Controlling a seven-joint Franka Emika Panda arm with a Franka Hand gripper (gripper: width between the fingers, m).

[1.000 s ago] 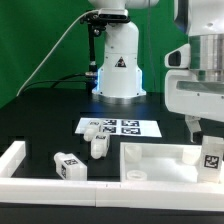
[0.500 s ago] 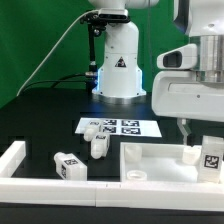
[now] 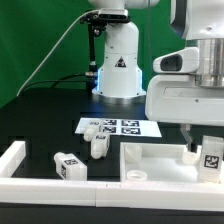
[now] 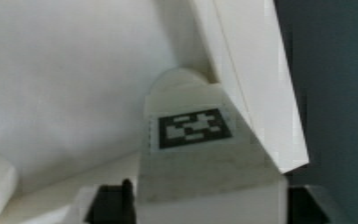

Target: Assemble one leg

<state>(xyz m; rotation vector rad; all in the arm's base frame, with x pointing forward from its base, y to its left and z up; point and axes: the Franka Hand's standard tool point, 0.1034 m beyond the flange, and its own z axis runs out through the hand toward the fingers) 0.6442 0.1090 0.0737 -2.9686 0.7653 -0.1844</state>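
Note:
A leg (image 3: 211,159), a small white block with a black-and-white tag, stands at the exterior view's right on the large white panel (image 3: 155,160). My gripper (image 3: 200,148) hangs right over it. In the wrist view the leg (image 4: 197,128) fills the middle, and my gripper (image 4: 211,205) is open with one dark finger on each side of it. Whether the fingers (image 4: 108,203) touch the leg I cannot tell. Three more legs show in the exterior view: one (image 3: 68,165) near the front left, one (image 3: 99,146) in the middle and one (image 3: 91,128) by the marker board.
The marker board (image 3: 128,127) lies flat behind the panel. White border rails (image 3: 14,160) run along the front and the exterior view's left. The arm's white base (image 3: 118,65) stands at the back.
My gripper has turned but barely moved, staying over the leg at the right. The parts on the table have not moved.

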